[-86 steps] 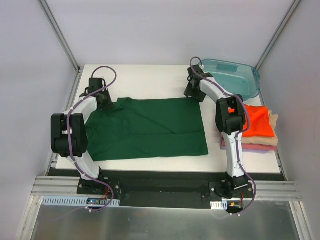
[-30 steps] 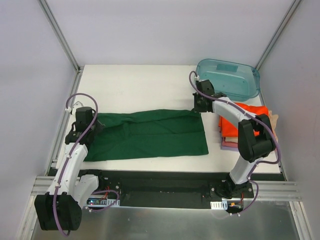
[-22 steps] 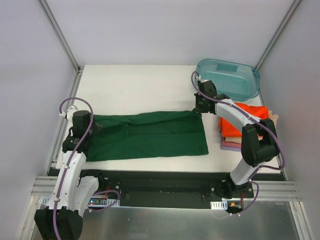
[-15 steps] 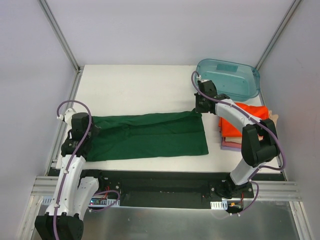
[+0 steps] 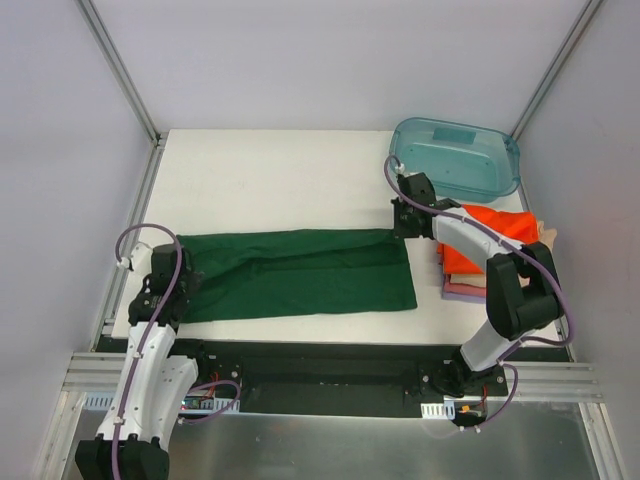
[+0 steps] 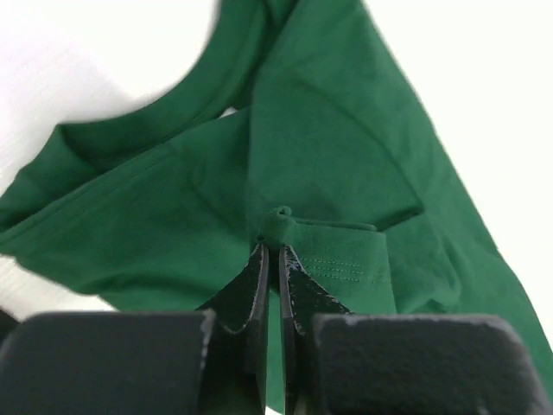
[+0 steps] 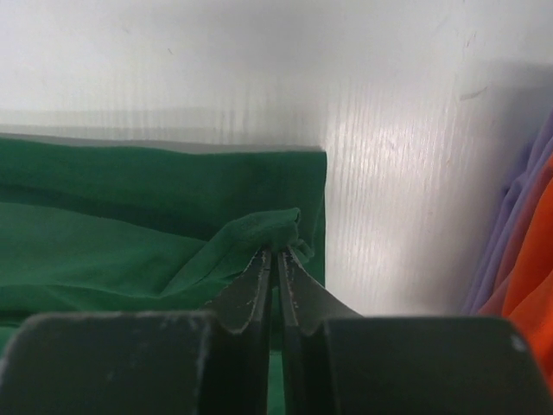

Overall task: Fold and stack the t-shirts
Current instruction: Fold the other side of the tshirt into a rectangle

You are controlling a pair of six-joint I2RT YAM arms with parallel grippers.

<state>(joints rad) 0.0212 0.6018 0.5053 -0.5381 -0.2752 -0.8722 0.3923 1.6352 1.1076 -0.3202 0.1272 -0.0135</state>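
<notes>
The dark green t-shirt lies as a long folded band across the table's near half. My left gripper sits low at its left end, shut on a small fold of green cloth beside the collar. At the band's far right corner, my right gripper is shut on a raised pinch of the green t-shirt. Its jaws stand almost touching. Folded t-shirts are stacked at the right, orange on top, beige and pink beneath.
A translucent teal tub stands at the far right corner, just behind the stack. Bare white table stretches behind the green shirt. The stack's orange and lilac edges show close to the right of my right gripper.
Both grippers have drawn the shirt's far edge toward the near side, flattening it into a narrower band. The left gripper has moved nearer; the right has settled at the corner.
</notes>
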